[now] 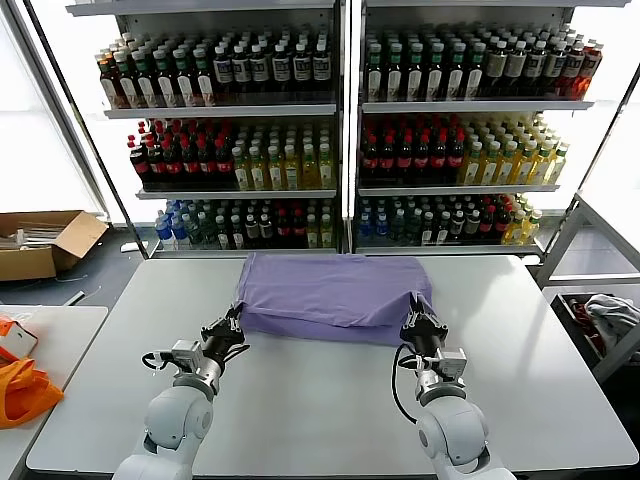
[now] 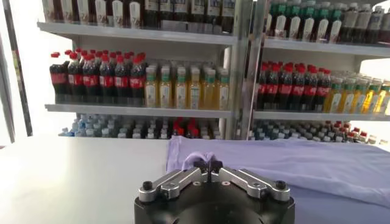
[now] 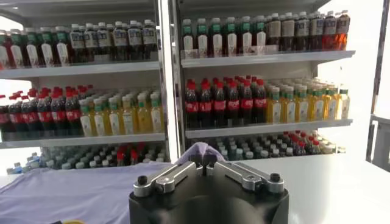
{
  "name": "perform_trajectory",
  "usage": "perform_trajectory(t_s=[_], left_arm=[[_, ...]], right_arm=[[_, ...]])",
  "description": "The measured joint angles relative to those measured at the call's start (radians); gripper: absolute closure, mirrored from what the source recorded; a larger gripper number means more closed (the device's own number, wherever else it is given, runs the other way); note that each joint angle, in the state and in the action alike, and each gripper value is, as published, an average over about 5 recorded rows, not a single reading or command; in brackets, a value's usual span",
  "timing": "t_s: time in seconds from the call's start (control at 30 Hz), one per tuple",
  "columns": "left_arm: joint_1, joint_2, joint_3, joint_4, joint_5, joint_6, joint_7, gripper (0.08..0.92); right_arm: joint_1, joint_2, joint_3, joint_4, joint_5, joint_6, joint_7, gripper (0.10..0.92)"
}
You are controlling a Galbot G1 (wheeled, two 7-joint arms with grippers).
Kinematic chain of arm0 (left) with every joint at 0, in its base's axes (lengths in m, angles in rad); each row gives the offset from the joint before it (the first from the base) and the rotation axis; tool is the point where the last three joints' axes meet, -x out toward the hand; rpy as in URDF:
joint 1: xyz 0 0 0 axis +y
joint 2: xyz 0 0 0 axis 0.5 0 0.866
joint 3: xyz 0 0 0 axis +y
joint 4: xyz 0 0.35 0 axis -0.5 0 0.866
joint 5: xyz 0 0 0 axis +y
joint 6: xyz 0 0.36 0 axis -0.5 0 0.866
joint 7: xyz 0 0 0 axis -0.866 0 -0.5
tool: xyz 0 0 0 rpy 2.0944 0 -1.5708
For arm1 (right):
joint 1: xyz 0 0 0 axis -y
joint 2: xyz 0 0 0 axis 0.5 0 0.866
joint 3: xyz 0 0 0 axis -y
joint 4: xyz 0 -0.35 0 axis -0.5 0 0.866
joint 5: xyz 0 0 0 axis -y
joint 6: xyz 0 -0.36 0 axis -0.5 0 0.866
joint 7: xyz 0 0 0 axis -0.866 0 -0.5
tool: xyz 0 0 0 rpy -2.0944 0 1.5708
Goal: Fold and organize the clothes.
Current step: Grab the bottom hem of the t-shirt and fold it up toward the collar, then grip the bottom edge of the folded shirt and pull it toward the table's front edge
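Lavender T-shirt [image 1: 335, 295] lies on white worktop [image 1: 320, 400], toward far edge, plain side up, already folded over into wide rectangle. Left end effector [image 1: 236, 322] clamped on near left corner of shirt, fabric bunched between fingertips [image 2: 196, 163]. Right end effector [image 1: 419, 322] same deal on near right corner, little purple peak pinched in fingers [image 3: 198, 159]. Both corners lifted slightly off worktop. Drink shelves [image 1: 340, 130] behind, orange bag [image 1: 25, 390] off on side table at left.
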Motion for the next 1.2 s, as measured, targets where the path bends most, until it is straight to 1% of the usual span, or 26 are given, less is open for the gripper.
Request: perform_trajectory(t_s=[0.33, 0.4, 0.47, 0.63, 0.87, 1.1, 1.2], left_arm=[[-0.064, 0.007, 0.028, 0.075, -0.002, 0.001, 0.008, 0.912], [-0.073, 0.008, 0.034, 0.087, -0.001, 0.001, 0.009, 0.908], [-0.08, 0.009, 0.038, 0.098, 0.001, 0.002, 0.009, 0.883], [-0.084, 0.018, 0.042, 0.11, 0.005, 0.011, 0.009, 0.746], [-0.074, 0.032, 0.03, 0.101, 0.016, 0.022, -0.002, 0.547], [-0.037, 0.034, 0.017, 0.053, 0.035, 0.043, -0.006, 0.348], [-0.018, 0.028, 0.014, 0.03, 0.046, 0.051, -0.009, 0.262]], right_arm=[[0.055, 0.013, 0.003, -0.081, -0.002, -0.017, -0.004, 0.914], [0.062, 0.017, 0.001, -0.094, -0.004, -0.022, -0.004, 0.886], [0.07, 0.021, 0.0, -0.104, -0.001, -0.027, -0.002, 0.843], [0.095, 0.036, 0.002, -0.123, 0.035, -0.033, 0.026, 0.696], [0.129, 0.065, 0.003, -0.133, 0.12, -0.053, 0.113, 0.497], [0.094, 0.052, 0.01, -0.078, 0.146, -0.095, 0.166, 0.29], [0.06, 0.038, 0.017, -0.042, 0.144, -0.117, 0.177, 0.226]])
